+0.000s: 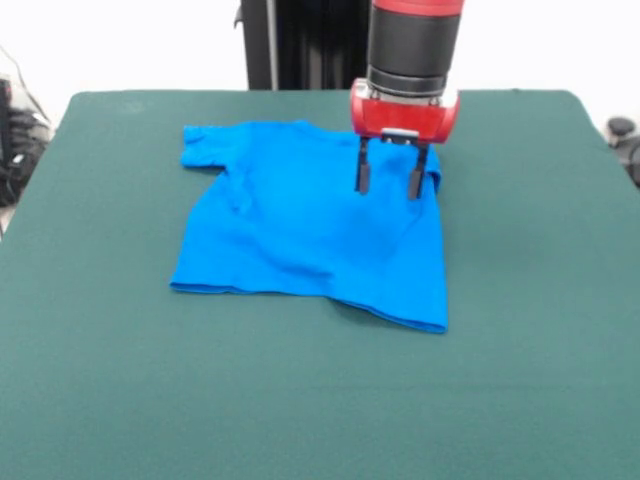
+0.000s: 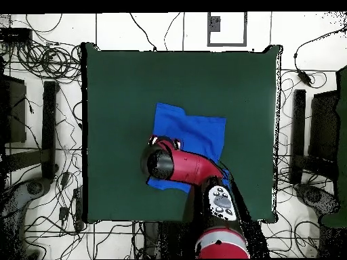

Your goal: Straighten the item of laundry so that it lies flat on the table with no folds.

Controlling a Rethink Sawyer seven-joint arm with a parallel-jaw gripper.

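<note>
The bright blue T-shirt (image 1: 300, 225) lies spread on the dark green table (image 1: 110, 350), towards the far side, with one sleeve at the far left and soft wrinkles across its middle. Its near hem runs unevenly, lower at the right corner. My gripper (image 1: 391, 180) hangs over the shirt's far right part, near the right sleeve, its two black fingers (image 1: 364, 176) apart and empty, the tips well above the fabric. In the overhead view the arm (image 2: 193, 169) covers the shirt's (image 2: 193, 132) lower part, and the gripper itself is hidden under the wrist.
The robot's black pedestal (image 1: 300, 45) stands behind the table's far edge. Cables (image 2: 47, 61) and dark stands (image 2: 47, 128) lie on the floor around the table in the overhead view.
</note>
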